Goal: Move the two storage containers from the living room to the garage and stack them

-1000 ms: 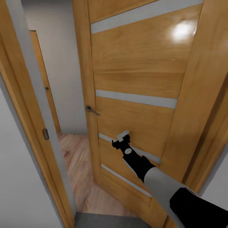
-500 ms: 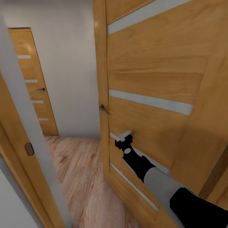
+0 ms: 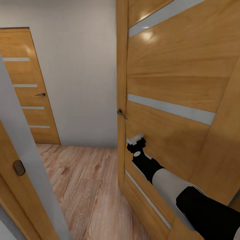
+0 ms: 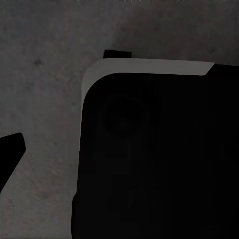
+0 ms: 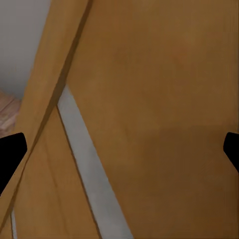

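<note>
Door swung wider | right claw against panel | hallway floor more exposed

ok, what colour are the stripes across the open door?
Pale grey stripes on the honey-brown wooden door; clearest in the head view.

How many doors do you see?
2. One open door is right in front, with the right gripper against it. One shut door is at the far left, across the wood floor. More may be hidden.
</note>
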Robot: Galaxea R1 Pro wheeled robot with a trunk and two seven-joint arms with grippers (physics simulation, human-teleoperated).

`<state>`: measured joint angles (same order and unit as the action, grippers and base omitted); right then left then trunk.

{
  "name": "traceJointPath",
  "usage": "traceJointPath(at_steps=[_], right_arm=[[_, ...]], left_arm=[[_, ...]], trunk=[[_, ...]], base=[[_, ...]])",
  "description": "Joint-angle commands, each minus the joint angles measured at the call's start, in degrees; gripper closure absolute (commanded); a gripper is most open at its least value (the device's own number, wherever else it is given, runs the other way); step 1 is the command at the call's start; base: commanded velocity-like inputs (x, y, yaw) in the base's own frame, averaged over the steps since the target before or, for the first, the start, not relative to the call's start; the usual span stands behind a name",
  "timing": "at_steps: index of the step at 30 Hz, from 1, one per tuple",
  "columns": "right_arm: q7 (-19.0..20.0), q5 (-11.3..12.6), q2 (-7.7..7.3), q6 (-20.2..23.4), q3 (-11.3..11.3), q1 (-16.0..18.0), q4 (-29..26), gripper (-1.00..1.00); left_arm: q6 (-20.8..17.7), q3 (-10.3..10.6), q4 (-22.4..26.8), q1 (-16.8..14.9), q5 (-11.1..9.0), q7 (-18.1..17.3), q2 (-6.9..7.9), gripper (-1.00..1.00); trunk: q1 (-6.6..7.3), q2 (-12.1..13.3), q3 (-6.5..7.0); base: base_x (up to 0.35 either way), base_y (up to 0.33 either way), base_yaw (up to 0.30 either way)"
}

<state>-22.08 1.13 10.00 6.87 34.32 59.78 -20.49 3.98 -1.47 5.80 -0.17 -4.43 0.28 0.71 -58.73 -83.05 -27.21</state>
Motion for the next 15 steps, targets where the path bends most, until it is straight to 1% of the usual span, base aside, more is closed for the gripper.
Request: traceJointPath(at_steps=[1, 7, 12, 15], right_arm=[[-0.65, -0.31, 0.00, 0.31, 0.23, 0.13, -0.08, -1.00], [-0.56, -0.27, 0.00, -3.21, 0.23, 0.24, -0.38, -1.00], [0.10, -0.14, 0.00, -3.21, 0.34, -0.03, -0.52, -1.00], [0.91, -0.16, 0.00, -3.96, 0.65, -0.09, -1.10, -1.00]], left_arm=[[0.16, -0.11, 0.00, 0.00, -0.47, 0.00, -0.01, -1.00], [0.22, -0.11, 0.00, 0.00, -0.48, -0.01, -0.01, -1.00], [0.23, -0.11, 0.00, 0.00, -0.46, -0.02, -0.01, -1.00], [0.23, -0.11, 0.00, 0.00, -0.44, -0.02, -0.02, -1.00]], trunk=[[0.00, -0.03, -0.05], [0.00, -0.03, -0.05], [0.00, -0.03, -0.05], [0.00, -0.03, -0.05]], base=[[0.006, 0.000, 0.000], [0.002, 0.000, 0.000], [0.000, 0.000, 0.000], [0.000, 0.000, 0.000]])
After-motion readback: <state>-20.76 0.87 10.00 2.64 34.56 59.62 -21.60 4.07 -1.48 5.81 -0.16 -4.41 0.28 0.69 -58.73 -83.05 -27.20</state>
